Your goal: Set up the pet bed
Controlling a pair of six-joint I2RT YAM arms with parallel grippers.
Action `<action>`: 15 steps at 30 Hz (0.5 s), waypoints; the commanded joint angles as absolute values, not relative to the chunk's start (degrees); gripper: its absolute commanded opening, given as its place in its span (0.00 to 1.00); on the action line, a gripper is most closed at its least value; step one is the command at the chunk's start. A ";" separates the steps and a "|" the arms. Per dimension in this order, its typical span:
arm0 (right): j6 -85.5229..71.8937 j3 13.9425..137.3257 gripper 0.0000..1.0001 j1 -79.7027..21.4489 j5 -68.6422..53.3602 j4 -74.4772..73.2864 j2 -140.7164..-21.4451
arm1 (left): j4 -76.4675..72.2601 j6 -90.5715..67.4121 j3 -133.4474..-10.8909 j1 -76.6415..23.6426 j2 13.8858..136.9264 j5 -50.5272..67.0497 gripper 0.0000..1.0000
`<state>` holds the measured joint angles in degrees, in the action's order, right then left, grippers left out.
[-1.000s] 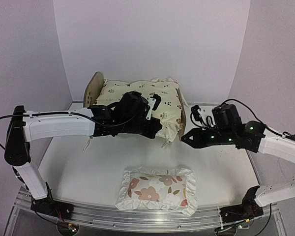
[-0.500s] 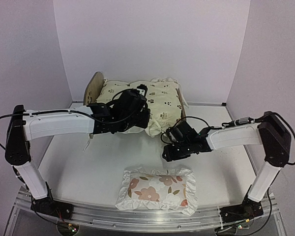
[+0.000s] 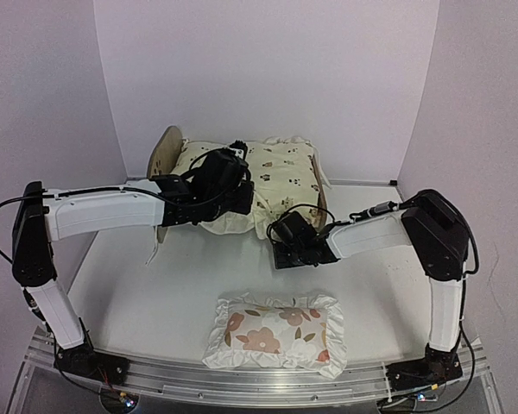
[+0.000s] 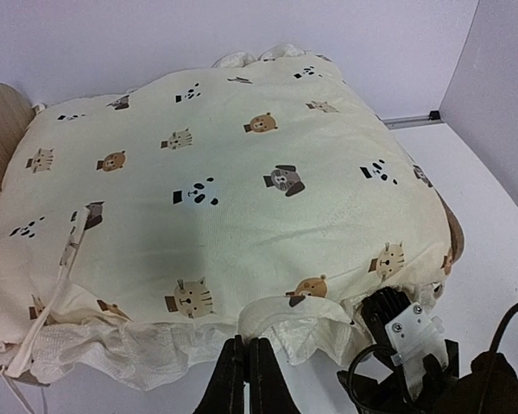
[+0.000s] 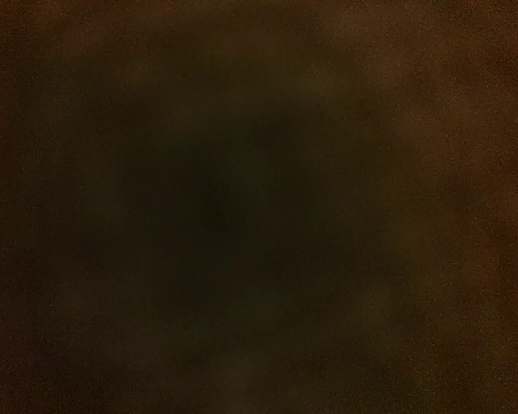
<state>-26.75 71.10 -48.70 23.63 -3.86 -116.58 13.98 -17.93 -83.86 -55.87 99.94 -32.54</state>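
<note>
The pet bed (image 3: 164, 157) stands at the back of the table, its rounded wooden headboard (image 4: 0, 121) on the left. A cream cushion (image 3: 281, 172) printed with small animals lies on it and hides the base. My left gripper (image 4: 246, 366) is shut on the cushion's (image 4: 224, 172) white frilled near edge, which folds up from the tips. My right gripper (image 3: 287, 235) is pushed in under the cushion's near right corner, with its fingertips hidden. The right wrist view is fully dark. Part of the right gripper (image 4: 401, 332) shows beside the frill.
A small white ruffled pillow (image 3: 276, 332) with red-brown flowers lies on the table near the front edge, below both grippers. Tie strings (image 4: 65, 259) hang from the cushion's left side. White walls close in the back and sides.
The right arm has swung in from the right side to the cushion's near right corner and gone under it. The left gripper has shifted slightly toward the back with the frill.
</note>
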 commanded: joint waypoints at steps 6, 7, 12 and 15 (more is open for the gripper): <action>-27.02 76.68 0.48 -49.28 32.35 -4.22 -121.84 | 10.95 -17.43 -82.11 -55.81 98.30 -30.21 0.02; -27.09 76.91 0.47 -49.28 32.72 -4.42 -122.41 | 10.90 -17.45 -81.96 -55.82 98.08 -30.02 0.02; -26.72 77.65 0.42 -49.30 34.11 -4.71 -124.79 | 10.74 -17.77 -80.88 -55.81 97.13 -29.08 0.01; -26.77 77.60 0.39 -49.30 34.71 -4.74 -125.31 | 10.56 -18.15 -80.05 -55.82 96.60 -28.47 0.01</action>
<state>-26.89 76.26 -49.61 33.84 -3.81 -123.04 12.56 -17.94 -80.98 -55.88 99.73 -29.60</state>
